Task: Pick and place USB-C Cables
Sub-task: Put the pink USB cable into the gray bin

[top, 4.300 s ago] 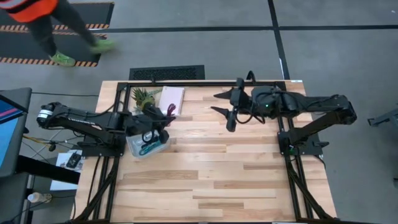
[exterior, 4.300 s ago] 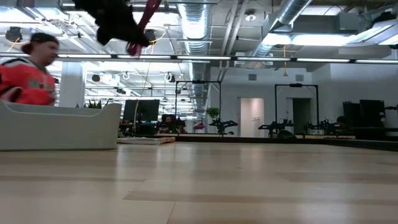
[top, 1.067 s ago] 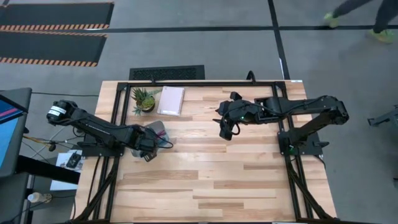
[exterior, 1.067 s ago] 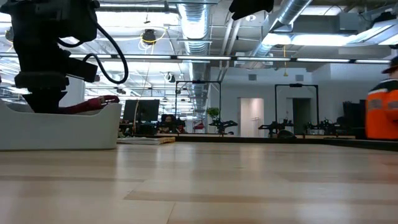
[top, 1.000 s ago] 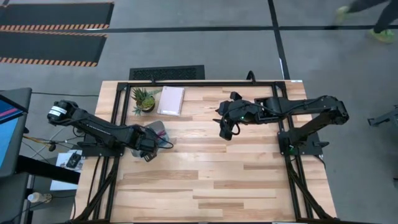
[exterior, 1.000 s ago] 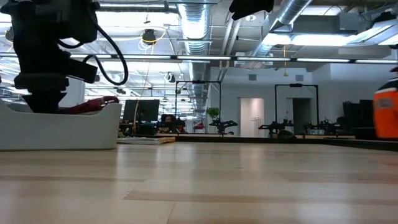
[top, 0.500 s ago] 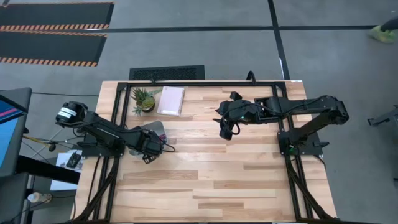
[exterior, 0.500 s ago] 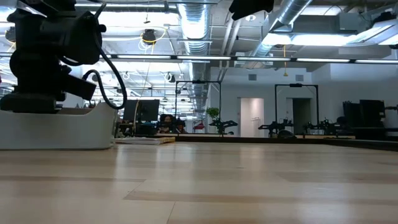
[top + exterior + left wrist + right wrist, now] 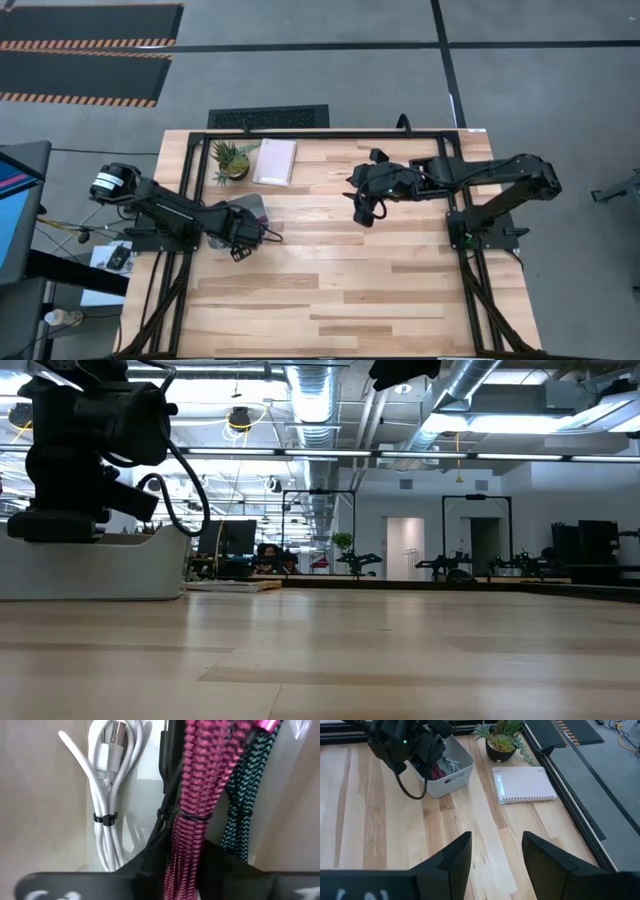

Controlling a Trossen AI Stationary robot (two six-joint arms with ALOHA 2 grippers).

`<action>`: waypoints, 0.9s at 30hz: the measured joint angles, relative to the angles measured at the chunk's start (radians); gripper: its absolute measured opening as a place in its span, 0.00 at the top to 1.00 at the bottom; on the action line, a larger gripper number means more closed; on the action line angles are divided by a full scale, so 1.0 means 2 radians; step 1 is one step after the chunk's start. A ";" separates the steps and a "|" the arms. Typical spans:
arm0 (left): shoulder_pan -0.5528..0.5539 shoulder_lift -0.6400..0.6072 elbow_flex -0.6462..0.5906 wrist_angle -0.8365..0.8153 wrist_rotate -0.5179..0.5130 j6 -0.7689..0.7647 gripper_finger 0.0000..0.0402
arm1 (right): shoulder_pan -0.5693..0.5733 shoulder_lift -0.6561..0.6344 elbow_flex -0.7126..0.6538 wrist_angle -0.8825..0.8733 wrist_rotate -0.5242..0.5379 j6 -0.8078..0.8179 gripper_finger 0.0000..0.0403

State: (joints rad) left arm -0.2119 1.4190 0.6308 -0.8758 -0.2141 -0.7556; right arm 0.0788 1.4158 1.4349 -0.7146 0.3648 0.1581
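My left gripper (image 9: 240, 232) reaches down into the pale tray (image 9: 252, 207) at the table's left side. The left wrist view shows the cables lying side by side in the tray: white (image 9: 107, 795), black (image 9: 164, 780), magenta (image 9: 200, 775) and teal (image 9: 245, 795). My left gripper (image 9: 187, 857) stands astride the magenta bundle and is opening. In the low view the tray's wall (image 9: 90, 575) hides the fingers. My right gripper (image 9: 362, 214) hangs open above the table's middle, toward the far side, and holds nothing (image 9: 496, 852). My left gripper is letting go of the magenta cable bundle between its two fingers, just past the thin black tie around its middle (image 9: 189, 827). The fingers (image 9: 150, 862) come from above, pointing down into the tray, and lie across the bundle. The bundle lies in the tray between the black and teal cables.
A white notebook (image 9: 275, 161) and a small potted plant (image 9: 230, 157) sit at the table's far edge, beyond the tray. Bare wood (image 9: 380, 280) stretches over the middle, near and right parts of the table.
My left gripper has gone down deeper into the tray and shifted slightly toward the table's right. The magenta cable, whose end showed above the tray's rim in the low view a second ago, has sunk out of sight behind the wall.
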 joint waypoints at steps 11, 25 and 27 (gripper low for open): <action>0.011 0.000 0.001 -0.001 -0.001 -0.001 0.63 | 0.000 0.000 0.000 -0.007 0.000 0.000 0.51; 0.022 0.002 0.012 -0.011 -0.004 -0.006 0.64 | 0.000 0.000 0.000 0.003 0.000 -0.001 0.52; 0.022 0.002 0.021 -0.014 -0.005 -0.006 0.64 | -0.001 0.000 0.000 0.004 0.000 -0.001 0.52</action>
State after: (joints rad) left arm -0.1680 1.4231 0.6722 -0.9032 -0.2237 -0.7675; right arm 0.0771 1.4158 1.4349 -0.7063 0.3656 0.1570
